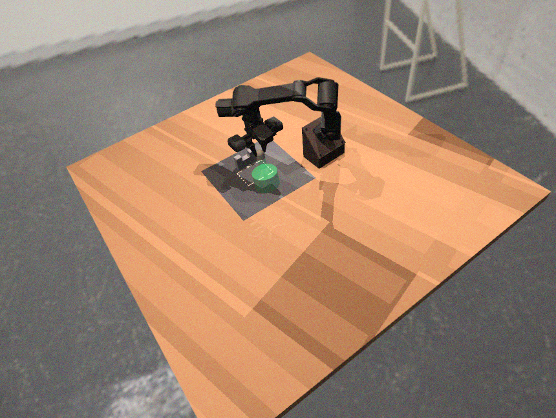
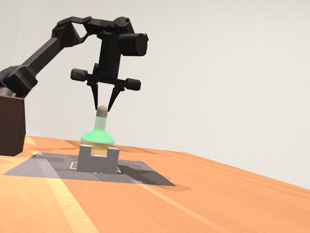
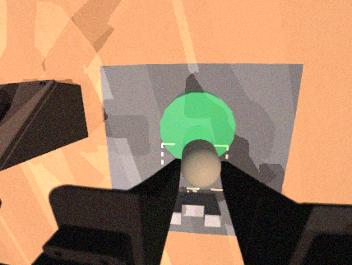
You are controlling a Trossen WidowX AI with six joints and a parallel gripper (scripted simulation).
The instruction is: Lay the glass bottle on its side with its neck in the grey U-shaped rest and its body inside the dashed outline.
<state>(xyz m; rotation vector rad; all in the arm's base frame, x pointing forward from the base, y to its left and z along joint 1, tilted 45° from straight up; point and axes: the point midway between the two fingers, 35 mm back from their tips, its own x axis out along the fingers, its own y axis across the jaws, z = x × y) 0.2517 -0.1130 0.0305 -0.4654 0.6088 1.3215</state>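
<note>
Gripper (image 1: 259, 152) (image 2: 102, 110) (image 3: 200, 165) clasping the glass bottle (image 1: 264, 174) (image 2: 100, 123) (image 3: 197, 109) by its top!

You've got both black, tapering fingers against the rounded beige cap (image 1: 260, 155) (image 2: 101, 111) (image 3: 201, 168), and the bottle is upright, not yet on its side. Beneath it all, your wooden table (image 1: 180, 224) (image 2: 175, 213) (image 3: 322, 123) glows orange-brown, its broad planks striped with shadow. On that lies a thin, flat grey mat (image 1: 244, 209) (image 2: 25, 167) (image 3: 284, 80), where the bottle stands.

Look wider from the top view: mottled grey floor (image 1: 67, 270), pale wall (image 1: 90, 26) (image 2: 225, 75), and a cream stand of slim angled bars (image 1: 411, 72) beyond the table. Your arm's dark brown, block-shaped base (image 1: 310, 145) (image 2: 12, 125) (image 3: 62, 111) sits near the mat.

Now the shapes! Smooth, translucent green glass: round body, sloping shoulders, slim neck. In the exterior view, the squared grey U-shaped rest (image 1: 243, 158) (image 2: 97, 164) (image 3: 193, 211) stands in front of the body, its notch facing up. White dashes mark the outline (image 1: 249, 184) (image 2: 72, 165) (image 3: 163, 145), which the bottle partly overlaps in your top view.
</note>
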